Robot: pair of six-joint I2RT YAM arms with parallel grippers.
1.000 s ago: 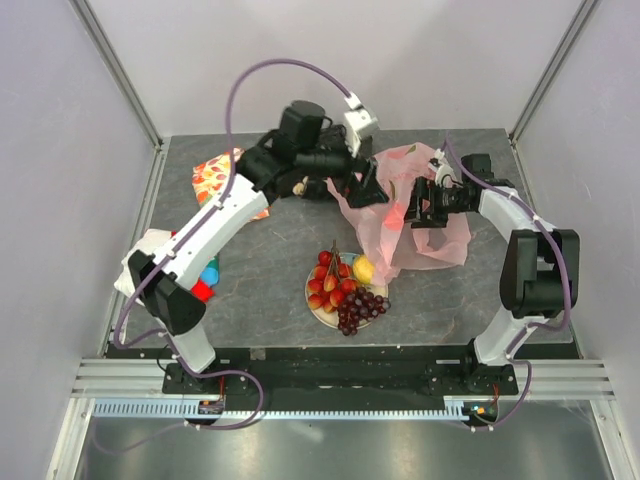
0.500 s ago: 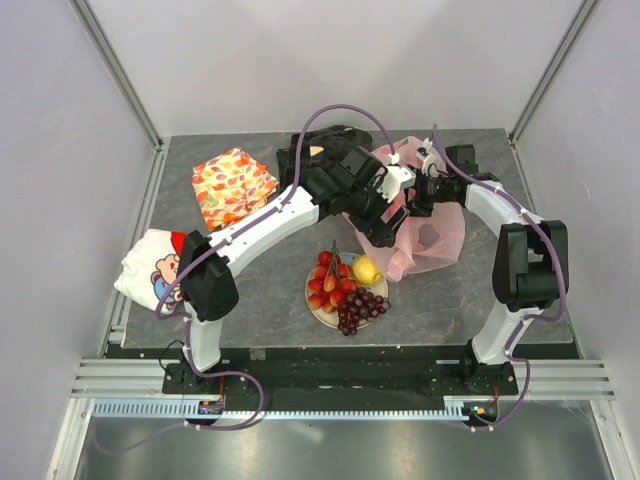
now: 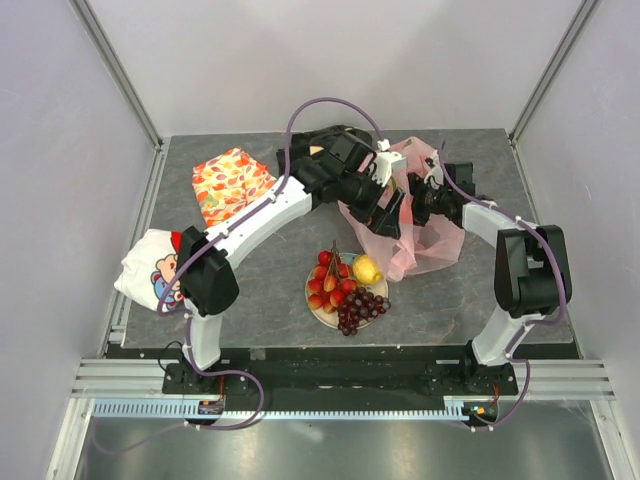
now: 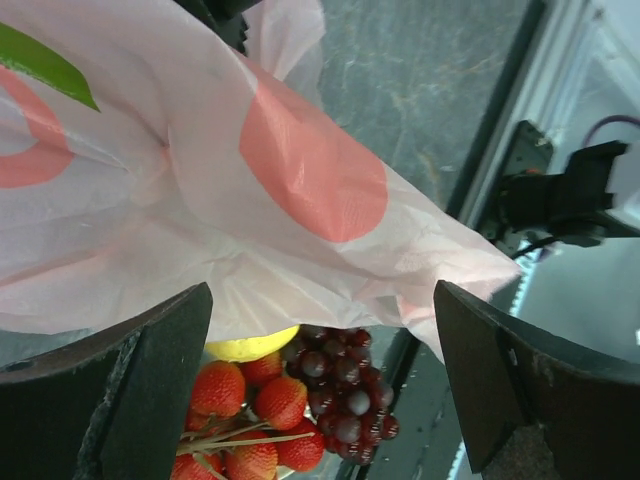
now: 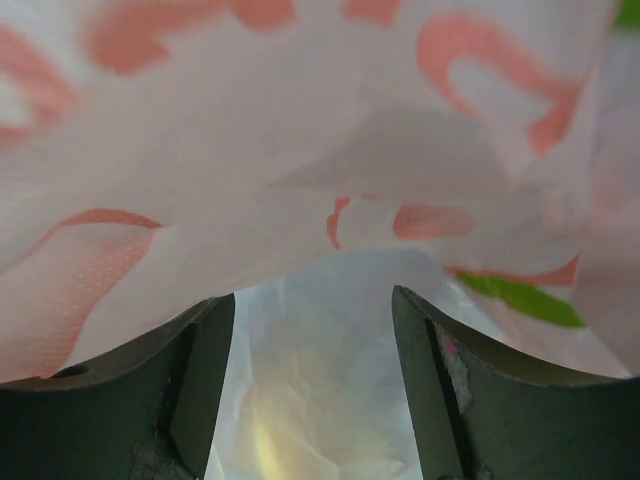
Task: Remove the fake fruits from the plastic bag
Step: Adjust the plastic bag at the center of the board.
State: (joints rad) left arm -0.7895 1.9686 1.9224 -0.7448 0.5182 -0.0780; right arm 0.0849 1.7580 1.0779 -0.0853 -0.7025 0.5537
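Note:
The fake fruits lie on a small plate (image 3: pixel 311 301) in front of the plastic bag: a red cluster (image 3: pixel 330 283), a purple grape bunch (image 3: pixel 362 308) and a yellow lemon (image 3: pixel 366 270). The pink plastic bag (image 3: pixel 432 232) lies crumpled at the back right. My left gripper (image 3: pixel 388 214) hovers open at the bag's left side. In the left wrist view the bag (image 4: pixel 250 190) hangs above the red fruits (image 4: pixel 250 400) and grapes (image 4: pixel 340 385), with the left gripper (image 4: pixel 320 390) framing them. My right gripper (image 5: pixel 312 385) stands open, pressed into bag film (image 5: pixel 320 150).
An orange leaf-print cloth (image 3: pixel 232 183) lies at the back left. A white cartoon-print cloth (image 3: pixel 150 268) sits at the left edge. A dark cloth (image 3: pixel 335 135) shows behind the left arm. Metal frame rails (image 3: pixel 140 200) border the table.
My left arm has come down at the bag, uncovering the orange cloth. The right gripper has pushed further back and left into the bag.

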